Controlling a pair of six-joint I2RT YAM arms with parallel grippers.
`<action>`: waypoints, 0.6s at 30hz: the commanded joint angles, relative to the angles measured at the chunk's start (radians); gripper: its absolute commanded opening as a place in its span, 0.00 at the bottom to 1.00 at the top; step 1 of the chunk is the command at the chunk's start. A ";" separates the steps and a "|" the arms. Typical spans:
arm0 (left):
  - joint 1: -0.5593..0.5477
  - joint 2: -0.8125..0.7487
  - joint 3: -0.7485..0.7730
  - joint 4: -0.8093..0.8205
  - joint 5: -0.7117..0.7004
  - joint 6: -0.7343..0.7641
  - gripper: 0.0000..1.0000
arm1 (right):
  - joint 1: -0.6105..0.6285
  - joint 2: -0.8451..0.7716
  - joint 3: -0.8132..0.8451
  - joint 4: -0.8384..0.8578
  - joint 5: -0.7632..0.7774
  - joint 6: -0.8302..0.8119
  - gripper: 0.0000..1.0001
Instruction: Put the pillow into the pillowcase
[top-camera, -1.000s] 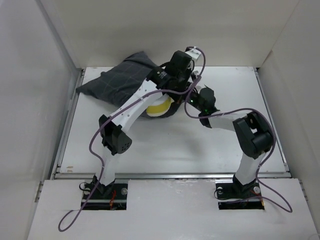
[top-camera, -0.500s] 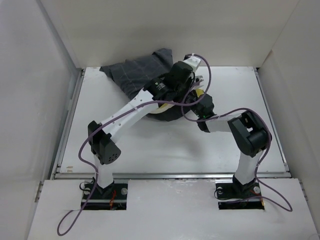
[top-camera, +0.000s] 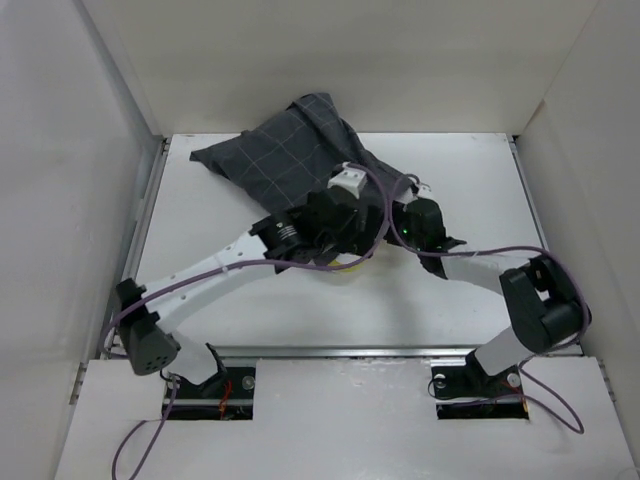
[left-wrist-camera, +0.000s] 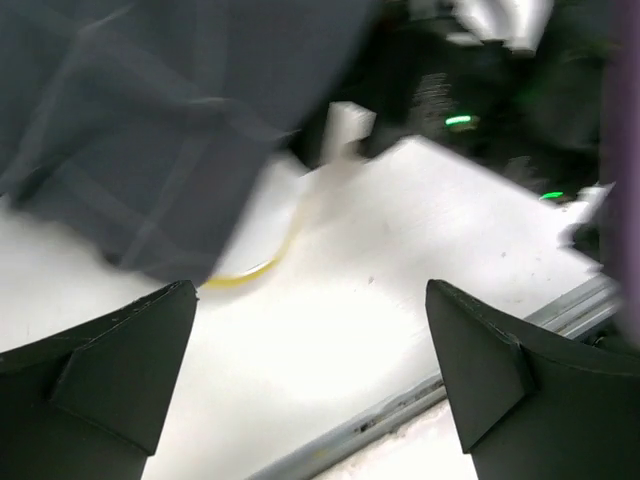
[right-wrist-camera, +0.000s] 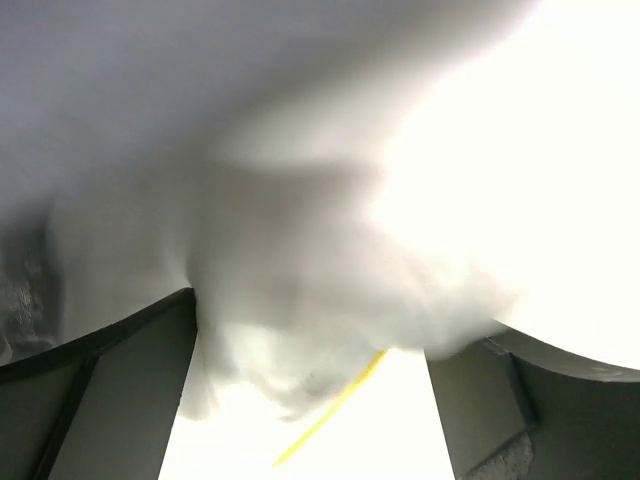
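Note:
The dark grey grid-patterned pillowcase (top-camera: 300, 150) lies heaped at the back of the table, and most of the pillow is inside it. Only a sliver of the pillow's yellow edge (top-camera: 349, 267) peeks out at the near side under my left gripper (top-camera: 355, 245). In the left wrist view the pillowcase (left-wrist-camera: 150, 120) hangs over the pillow's pale corner (left-wrist-camera: 275, 215), and my left gripper (left-wrist-camera: 310, 370) is open over bare table. My right gripper (top-camera: 402, 222) is beside the sack's right end. In its blurred view the jaws (right-wrist-camera: 310, 400) stand open, with the pillow (right-wrist-camera: 300, 300) bulging just beyond them.
White walls close in the table (top-camera: 450, 290) on the left, back and right. A metal rail (top-camera: 340, 351) runs along the near edge. The right arm's body (left-wrist-camera: 460, 90) shows dark at the top of the left wrist view, close to my left gripper.
Both grippers went from shut to open and let go of the fabric. The left arm drew back toward the near side, its elbow swinging left. The pillowcase now lies spread further to the right.

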 joint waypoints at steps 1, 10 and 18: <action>0.037 -0.143 -0.140 0.020 -0.070 -0.155 1.00 | -0.030 -0.128 -0.106 -0.258 0.156 -0.022 0.93; 0.037 -0.246 -0.477 0.128 0.042 -0.241 0.96 | -0.039 -0.568 -0.172 -0.774 0.276 0.015 0.96; -0.036 -0.112 -0.551 0.263 0.125 -0.198 0.87 | -0.051 -0.674 -0.212 -0.757 -0.010 -0.009 0.94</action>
